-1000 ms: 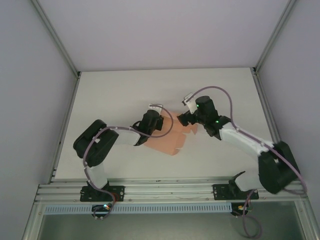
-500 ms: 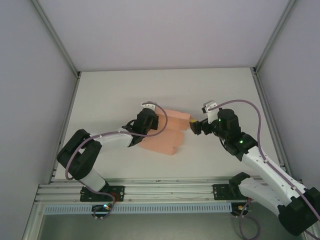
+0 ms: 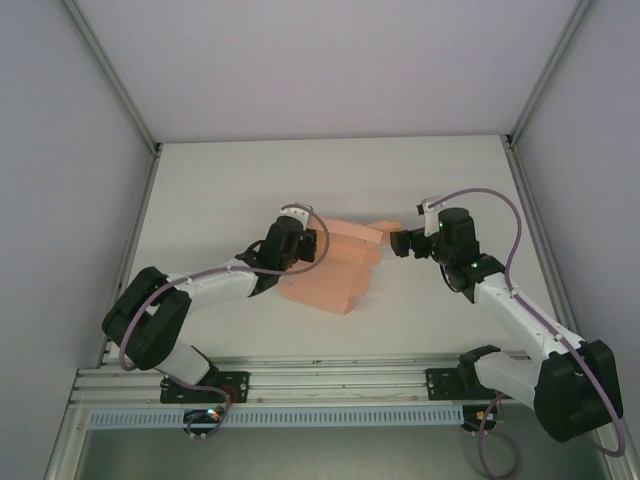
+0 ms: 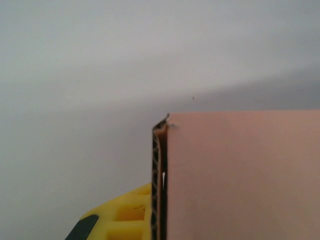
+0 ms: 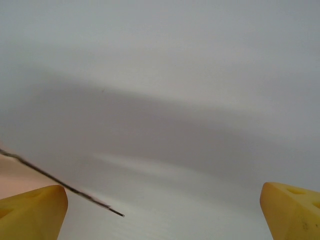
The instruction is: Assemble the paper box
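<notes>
The paper box [image 3: 335,268] is a salmon-pink die-cut card sheet near the middle of the white tabletop [image 3: 230,180], between the two arms. From the top camera its outline is irregular. The near-left part is a broad panel that reaches a corner toward the front edge, while the right side steps in and out in a run of tabs. A narrow strip along the far edge ends in a small flap pointing to the right. That strip catches more light than the rest and seems raised off the surface, though how far cannot be told. The left fingers [image 3: 315,244] are clenched on the sheet's left edge. In the left wrist camera the card [image 4: 240,175] stands edge-on beside one yellow finger [image 4: 125,220], showing a smooth matte pink face and a thin brown fluted edge. Its top corner is slightly frayed, with a pale fleck. The right fingers [image 3: 398,243] are spread wide and grasp nothing, sitting just beside the tip of the small flap on the sheet's right. In the right wrist camera the two yellow fingertips [image 5: 292,212] sit at opposite lower corners. A thin dark card edge runs diagonally across the lower left, past the left fingertip, with a sliver of pink [image 5: 12,175] beneath it.
</notes>
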`<action>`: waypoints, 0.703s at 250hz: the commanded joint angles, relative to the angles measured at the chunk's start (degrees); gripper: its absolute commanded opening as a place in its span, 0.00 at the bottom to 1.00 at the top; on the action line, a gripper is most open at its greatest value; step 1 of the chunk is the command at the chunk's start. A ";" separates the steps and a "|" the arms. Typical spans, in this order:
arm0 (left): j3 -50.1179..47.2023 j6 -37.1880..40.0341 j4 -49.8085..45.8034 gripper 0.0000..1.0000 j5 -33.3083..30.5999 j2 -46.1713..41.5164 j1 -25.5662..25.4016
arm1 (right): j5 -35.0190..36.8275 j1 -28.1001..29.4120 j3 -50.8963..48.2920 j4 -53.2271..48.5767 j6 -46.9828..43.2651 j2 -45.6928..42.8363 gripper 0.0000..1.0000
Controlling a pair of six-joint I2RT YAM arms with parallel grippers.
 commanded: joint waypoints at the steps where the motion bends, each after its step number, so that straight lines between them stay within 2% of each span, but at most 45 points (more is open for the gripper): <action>1: -0.61 0.43 1.80 0.00 2.31 -1.20 0.24 | -5.26 -0.22 3.54 2.65 1.79 1.02 1.00; 41: 0.81 -0.40 -0.50 0.00 -0.06 -0.34 0.25 | -14.61 -0.22 4.26 2.23 2.32 -0.41 1.00; 73: 1.07 -1.38 -0.75 0.00 -1.30 -0.03 0.30 | -19.07 -0.14 2.44 4.65 2.96 -3.18 0.99; 108: 1.43 -1.46 -0.20 0.00 -0.46 0.05 0.20 | -19.48 0.03 1.55 3.76 1.77 -3.15 1.00; 176: 1.78 -2.44 1.16 0.00 2.08 1.28 0.17 | -17.00 1.64 2.51 2.83 0.18 4.19 1.00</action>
